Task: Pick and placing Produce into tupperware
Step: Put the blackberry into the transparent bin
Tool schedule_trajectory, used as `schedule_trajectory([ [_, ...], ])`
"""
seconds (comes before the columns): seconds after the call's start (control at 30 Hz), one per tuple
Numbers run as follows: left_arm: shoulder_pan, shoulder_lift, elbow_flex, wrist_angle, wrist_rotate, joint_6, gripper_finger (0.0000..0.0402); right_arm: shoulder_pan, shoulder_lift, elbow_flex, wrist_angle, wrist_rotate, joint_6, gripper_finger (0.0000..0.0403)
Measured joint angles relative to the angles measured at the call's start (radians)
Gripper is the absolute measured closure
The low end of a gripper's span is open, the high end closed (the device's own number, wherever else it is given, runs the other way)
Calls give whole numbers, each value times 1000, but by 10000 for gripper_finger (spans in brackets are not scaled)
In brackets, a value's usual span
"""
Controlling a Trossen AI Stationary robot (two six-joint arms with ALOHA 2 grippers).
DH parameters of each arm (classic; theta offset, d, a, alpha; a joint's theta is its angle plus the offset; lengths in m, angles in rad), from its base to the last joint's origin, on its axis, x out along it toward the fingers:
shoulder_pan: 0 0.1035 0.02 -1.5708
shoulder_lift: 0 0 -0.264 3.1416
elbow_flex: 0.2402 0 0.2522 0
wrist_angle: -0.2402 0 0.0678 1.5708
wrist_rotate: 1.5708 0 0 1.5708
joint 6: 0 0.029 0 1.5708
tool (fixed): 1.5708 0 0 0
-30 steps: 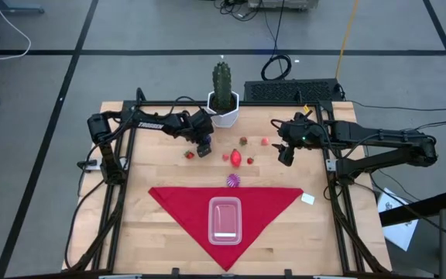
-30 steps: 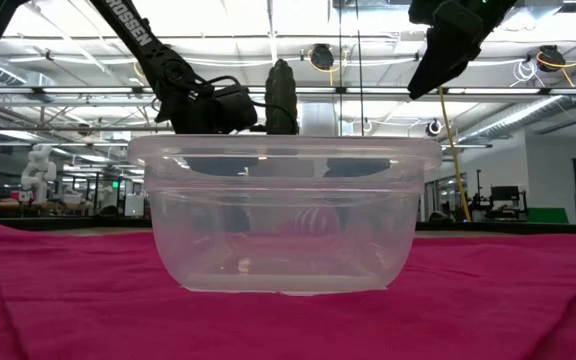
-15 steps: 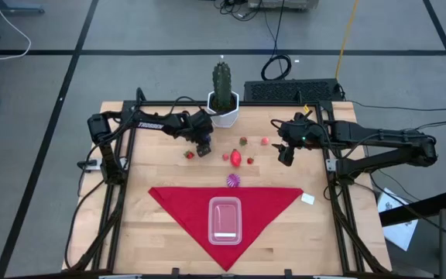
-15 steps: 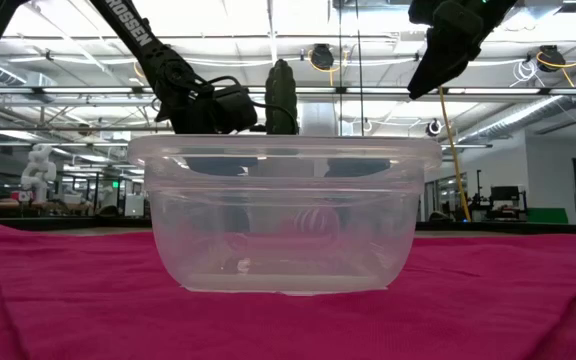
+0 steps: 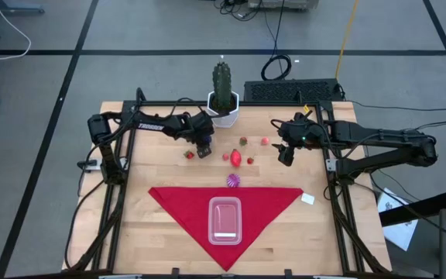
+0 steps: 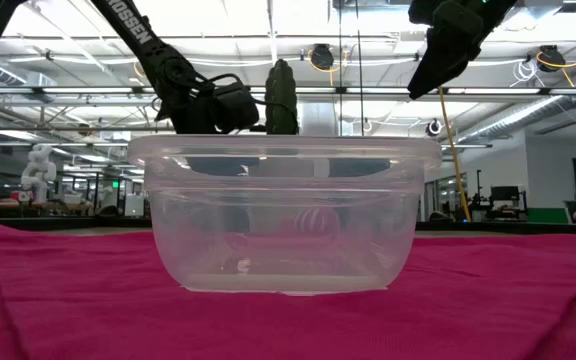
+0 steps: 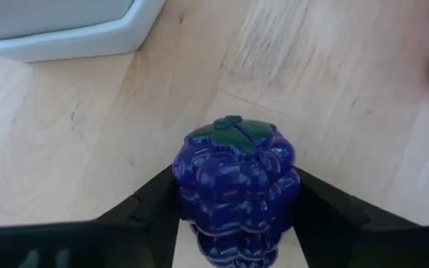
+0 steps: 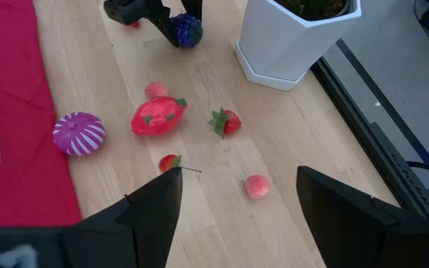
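One piece is being picked: left claw [image 7: 233, 223] clamps the grapes [image 7: 235, 190]. Next, lift and carry to the tupperware [image 5: 224, 220]. Right claw [image 8: 233, 205] hovers, apart.

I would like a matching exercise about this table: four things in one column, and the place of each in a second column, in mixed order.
Things:
1. grape bunch
2. tupperware
3. striped produce piece
4. cactus

Places:
A. on the red cloth
B. in a white pot
C. between the left gripper fingers
D. on bare wood beside the cloth's edge

Pairs: 1-C, 2-A, 3-D, 4-B
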Motion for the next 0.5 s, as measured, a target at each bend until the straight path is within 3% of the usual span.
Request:
schedule_trajectory([
  [0.1, -2, 0, 0, 0, 0, 0, 205, 0, 0, 0, 0, 0, 0, 149],
  [0.3, -12, 0, 0, -4, 0, -5, 165, 0, 0, 0, 0, 0, 0, 149],
  [0.5, -26, -1, 0, -3, 1, -4, 175, 0, 0, 0, 0, 0, 0, 149],
])
